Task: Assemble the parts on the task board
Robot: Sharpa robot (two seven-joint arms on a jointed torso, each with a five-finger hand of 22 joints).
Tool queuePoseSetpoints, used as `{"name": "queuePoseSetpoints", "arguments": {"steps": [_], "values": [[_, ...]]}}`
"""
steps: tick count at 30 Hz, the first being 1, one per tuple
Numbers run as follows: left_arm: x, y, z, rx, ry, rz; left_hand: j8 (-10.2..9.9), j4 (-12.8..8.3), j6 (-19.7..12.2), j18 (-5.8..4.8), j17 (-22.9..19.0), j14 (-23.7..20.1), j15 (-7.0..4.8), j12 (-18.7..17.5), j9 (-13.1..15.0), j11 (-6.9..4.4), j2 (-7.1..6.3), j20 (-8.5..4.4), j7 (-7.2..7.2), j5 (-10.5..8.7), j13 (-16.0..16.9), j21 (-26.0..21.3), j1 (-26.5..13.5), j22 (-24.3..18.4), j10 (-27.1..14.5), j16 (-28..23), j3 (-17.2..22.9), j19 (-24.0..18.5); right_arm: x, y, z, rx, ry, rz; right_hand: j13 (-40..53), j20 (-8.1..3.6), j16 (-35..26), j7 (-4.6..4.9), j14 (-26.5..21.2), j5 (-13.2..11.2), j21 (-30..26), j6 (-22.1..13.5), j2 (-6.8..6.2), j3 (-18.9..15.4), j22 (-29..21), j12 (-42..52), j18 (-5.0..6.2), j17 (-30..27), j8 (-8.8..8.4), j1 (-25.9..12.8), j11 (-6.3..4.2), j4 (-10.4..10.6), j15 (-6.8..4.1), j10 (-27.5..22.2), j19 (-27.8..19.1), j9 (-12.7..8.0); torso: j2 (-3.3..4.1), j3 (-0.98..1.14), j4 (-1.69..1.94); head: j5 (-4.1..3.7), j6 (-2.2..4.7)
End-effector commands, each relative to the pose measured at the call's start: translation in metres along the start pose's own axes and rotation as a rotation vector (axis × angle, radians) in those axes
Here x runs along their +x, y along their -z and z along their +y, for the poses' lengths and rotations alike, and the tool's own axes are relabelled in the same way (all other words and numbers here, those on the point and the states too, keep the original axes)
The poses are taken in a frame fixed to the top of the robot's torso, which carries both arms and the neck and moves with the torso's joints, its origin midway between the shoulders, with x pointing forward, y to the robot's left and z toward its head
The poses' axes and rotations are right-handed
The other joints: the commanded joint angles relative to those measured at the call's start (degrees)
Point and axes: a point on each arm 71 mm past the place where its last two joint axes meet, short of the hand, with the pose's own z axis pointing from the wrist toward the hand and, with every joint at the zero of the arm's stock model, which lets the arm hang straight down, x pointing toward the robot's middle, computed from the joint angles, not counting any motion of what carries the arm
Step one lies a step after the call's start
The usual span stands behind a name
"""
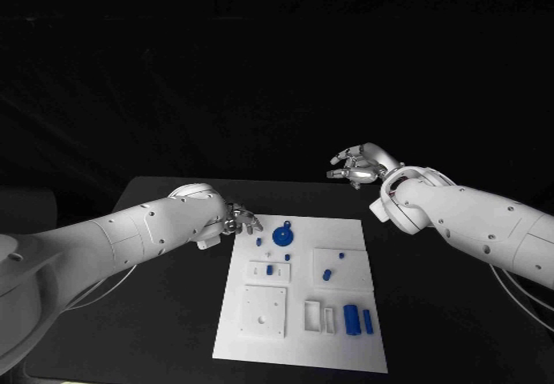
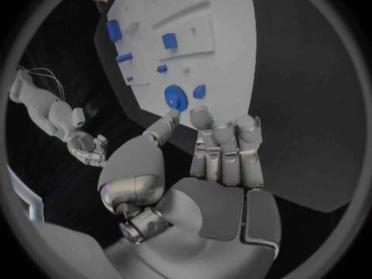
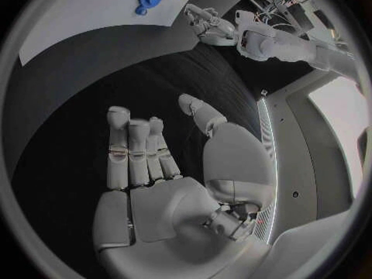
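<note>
The white task board (image 1: 303, 288) lies in the middle of the black table. Near its far edge sits a round blue disc part (image 1: 282, 236) with a small blue piece (image 1: 258, 241) beside it. Short blue pegs (image 1: 327, 274) stand mid-board, and two blue cylinders (image 1: 351, 316) lie near the front. My left hand (image 1: 239, 220) hovers by the board's far left corner, fingers apart and holding nothing; the left wrist view has its fingers (image 2: 225, 146) just short of the disc (image 2: 175, 97). My right hand (image 1: 360, 166) is raised off the board's far right, its palm (image 3: 155, 161) bare.
White recessed blocks (image 1: 264, 310) and slots (image 1: 314, 314) take up the board's front half. Bare black table (image 1: 173, 320) runs along both sides of the board. The right wrist view has my left hand (image 3: 205, 22) next to the board's edge (image 3: 93, 18).
</note>
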Motion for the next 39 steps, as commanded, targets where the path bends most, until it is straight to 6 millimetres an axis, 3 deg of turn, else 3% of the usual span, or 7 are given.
{"name": "queuePoseSetpoints", "arguments": {"steps": [1, 39], "values": [[0.004, -0.003, -0.003, 0.017, -0.030, 0.023, -0.22, 0.28, -0.95, 1.02, -0.03, 0.21, 0.37, -0.28, -0.08, 0.27, -0.55, -4.32, 0.48, -0.21, -0.06, -0.31, -0.16, -0.09, -0.25, -0.34, -0.11, -0.31, 0.001, 0.000, 0.001, -0.008, 0.005, 0.006, -0.11, -0.33, 0.39, 0.23, 0.47, 0.21, 0.35, -0.20, 0.40, 0.07, 1.04, 0.26, 4.77, -0.06, -0.18, -0.33, -0.28, -0.25, -0.07, -0.10, 0.02, -0.05, 0.12, -0.02, -0.11, -0.06, -0.02], [0.024, -0.018, 0.003, -0.013, -0.031, 0.067, -0.37, 0.63, -1.43, 0.97, 0.32, 0.35, 0.49, -0.30, -0.30, 0.41, 0.00, -4.35, 0.62, -0.21, -0.05, -0.27, 0.02, -0.08, -0.32, -0.27, -0.10, -0.28, 0.004, 0.000, 0.004, -0.015, 0.001, 0.013, -0.31, -0.37, 0.46, 0.24, 0.50, 0.29, 0.38, -0.19, 0.44, 0.07, 1.04, 0.43, 4.77, -0.09, -0.15, -0.37, -0.26, -0.20, -0.04, -0.07, 0.14, -0.06, 0.08, -0.01, -0.08, -0.36, -0.25]]}}
